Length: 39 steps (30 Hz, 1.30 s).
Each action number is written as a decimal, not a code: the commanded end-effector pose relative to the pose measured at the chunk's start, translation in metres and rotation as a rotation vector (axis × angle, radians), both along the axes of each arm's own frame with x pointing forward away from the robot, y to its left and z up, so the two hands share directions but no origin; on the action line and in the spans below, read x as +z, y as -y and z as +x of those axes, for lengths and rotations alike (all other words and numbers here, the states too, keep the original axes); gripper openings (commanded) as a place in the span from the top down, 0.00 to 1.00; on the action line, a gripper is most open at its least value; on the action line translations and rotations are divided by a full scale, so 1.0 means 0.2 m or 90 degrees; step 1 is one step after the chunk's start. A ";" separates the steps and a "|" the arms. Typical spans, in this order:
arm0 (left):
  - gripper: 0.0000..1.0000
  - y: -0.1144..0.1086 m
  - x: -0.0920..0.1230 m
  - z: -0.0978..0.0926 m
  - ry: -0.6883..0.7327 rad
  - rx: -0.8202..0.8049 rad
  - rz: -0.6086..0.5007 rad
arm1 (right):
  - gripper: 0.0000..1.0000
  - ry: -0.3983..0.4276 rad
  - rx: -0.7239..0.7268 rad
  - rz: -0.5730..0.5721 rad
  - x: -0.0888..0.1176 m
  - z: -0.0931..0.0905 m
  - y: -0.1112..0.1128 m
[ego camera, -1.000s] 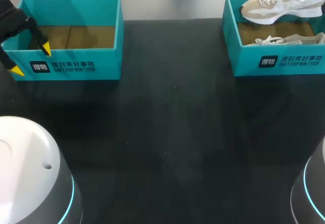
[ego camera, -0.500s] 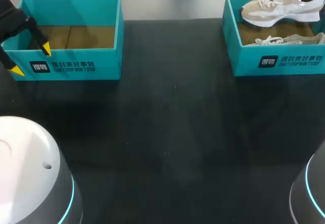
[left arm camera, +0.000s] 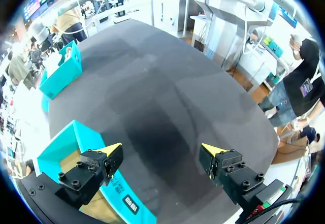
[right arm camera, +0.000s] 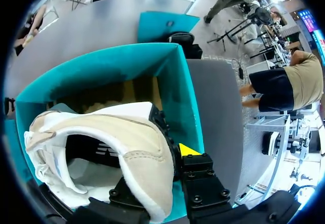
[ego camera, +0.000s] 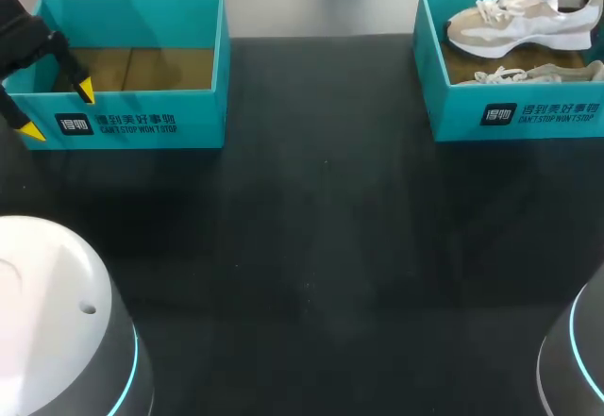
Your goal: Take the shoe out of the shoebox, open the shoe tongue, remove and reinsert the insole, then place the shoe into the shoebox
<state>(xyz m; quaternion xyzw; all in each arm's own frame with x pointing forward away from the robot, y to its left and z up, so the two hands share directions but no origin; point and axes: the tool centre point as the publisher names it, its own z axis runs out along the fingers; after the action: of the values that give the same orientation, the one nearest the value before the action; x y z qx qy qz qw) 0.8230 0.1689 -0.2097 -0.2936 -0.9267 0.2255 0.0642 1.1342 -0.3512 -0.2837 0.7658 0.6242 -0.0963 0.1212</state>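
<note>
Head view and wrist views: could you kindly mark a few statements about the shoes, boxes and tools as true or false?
1. The left tool is open and holds nothing. True.
2. The left shoebox has a shoe in it. False: only its cardboard floor shows.
3. The right tool grips the raised shoe at its heel. True.
4. The right shoebox is empty. False: a second shoe lies inside it.

Obstructed and cropped items, right side.
The raised shoe (right arm camera: 122, 148) is covering one finger of the right pincer (right arm camera: 160, 165); the shoebox (ego camera: 514, 114) is running past the head view's edge, its front wall masking the lower half of the second shoe (ego camera: 524, 74).
</note>
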 end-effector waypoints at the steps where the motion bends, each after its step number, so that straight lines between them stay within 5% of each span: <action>1: 0.00 0.00 0.00 0.01 -0.001 -0.001 0.001 | 1.00 0.004 0.002 0.005 -0.03 -0.03 0.00; 39: 0.00 0.00 0.00 0.01 -0.001 -0.001 0.001 | 1.00 -0.003 0.021 0.028 -0.25 0.06 -0.05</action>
<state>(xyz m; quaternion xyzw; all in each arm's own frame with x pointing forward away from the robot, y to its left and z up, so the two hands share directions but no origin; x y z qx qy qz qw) 0.8230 0.1689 -0.2097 -0.2936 -0.9267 0.2255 0.0642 1.1426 -0.3408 -0.3292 0.7579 0.6383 -0.0819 0.1073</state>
